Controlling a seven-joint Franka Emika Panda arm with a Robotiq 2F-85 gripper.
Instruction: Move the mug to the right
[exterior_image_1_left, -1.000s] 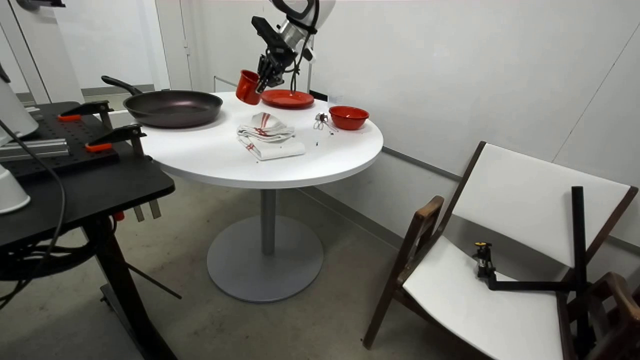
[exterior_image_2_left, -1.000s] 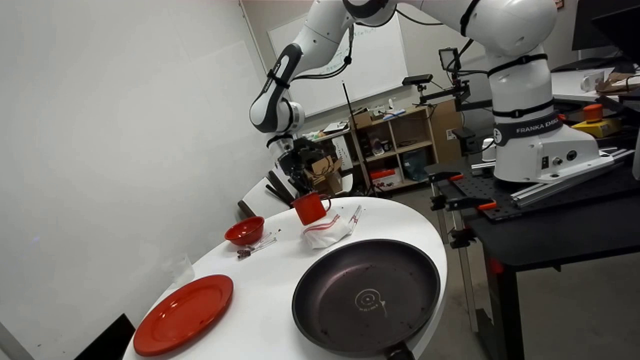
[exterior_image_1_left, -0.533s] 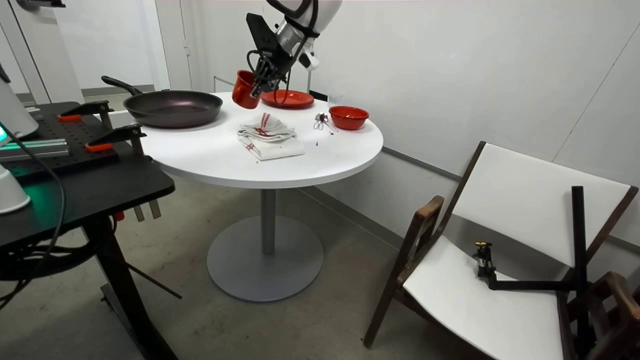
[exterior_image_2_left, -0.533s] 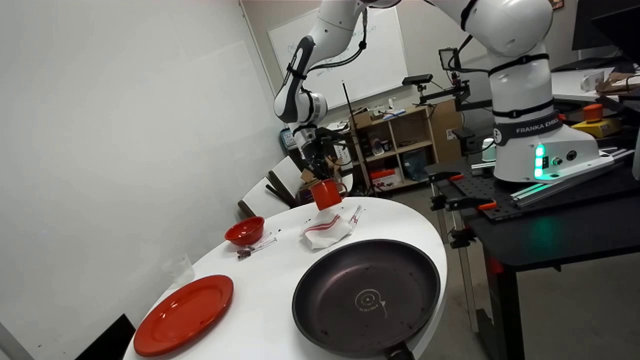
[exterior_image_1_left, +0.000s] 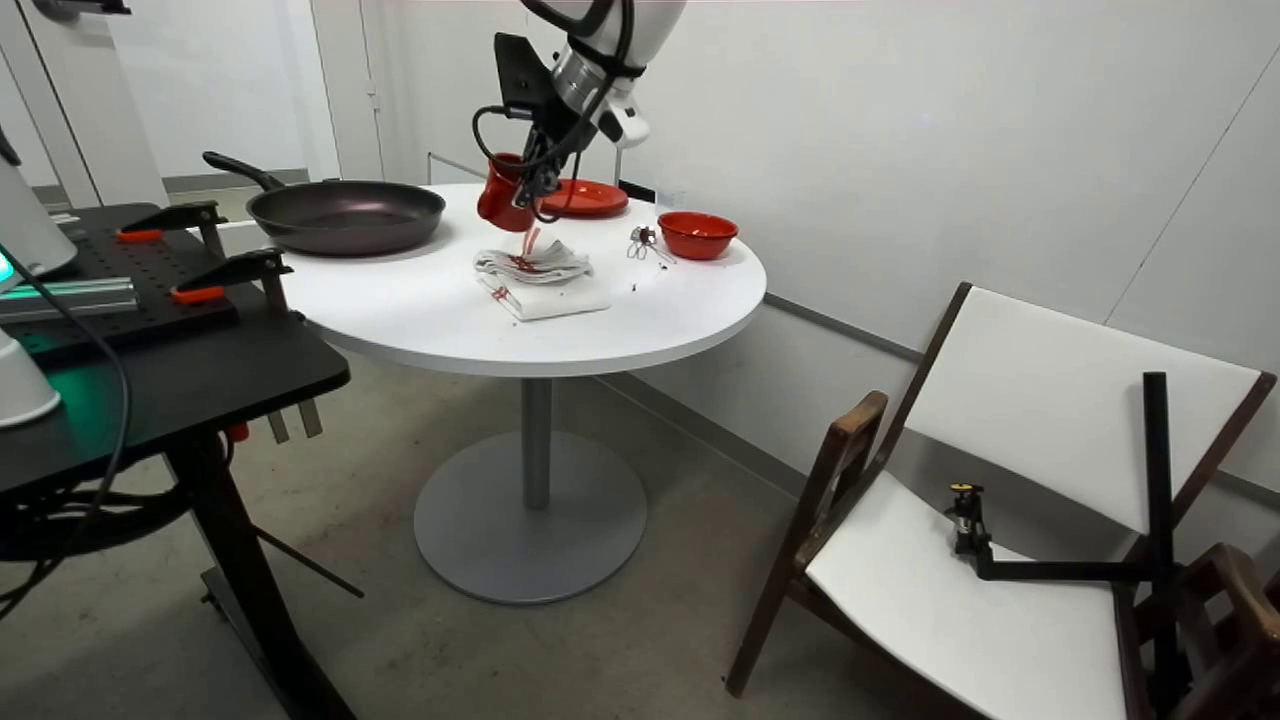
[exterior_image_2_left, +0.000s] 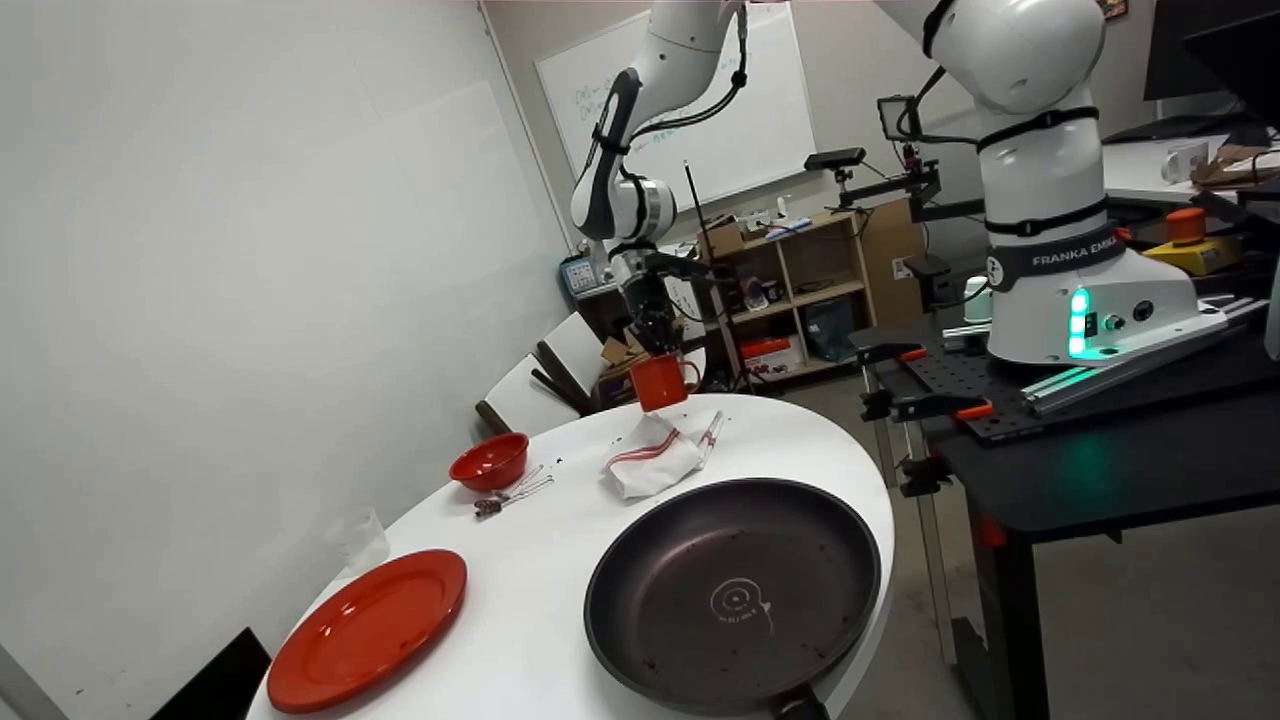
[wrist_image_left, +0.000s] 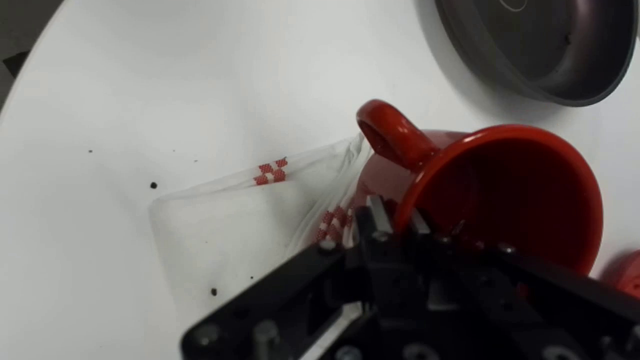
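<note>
The red mug (exterior_image_1_left: 503, 196) is held off the table, slightly tilted, near the folded white cloth with red stripes (exterior_image_1_left: 545, 285). In an exterior view the mug (exterior_image_2_left: 657, 384) shows its handle on the right side, above the far side of the cloth (exterior_image_2_left: 655, 462). My gripper (wrist_image_left: 399, 220) is shut on the mug's rim, with one fingertip inside and one outside the wall. In the wrist view the mug (wrist_image_left: 505, 195) has its open mouth toward the camera and its handle at the upper left. The mug's underside is hidden there.
On the round white table (exterior_image_1_left: 420, 320) stand a black pan (exterior_image_2_left: 735, 590), a red plate (exterior_image_2_left: 368, 630) and a red bowl (exterior_image_2_left: 490, 462). A small wire object (exterior_image_1_left: 643, 240) lies by the bowl. A clear container (exterior_image_2_left: 358, 540) is near the plate, beside the wall.
The gripper carries the mug away from the pan and plate, to the right and farther back in an exterior view. The mug tilts less there. A green light on the robot base is lit.
</note>
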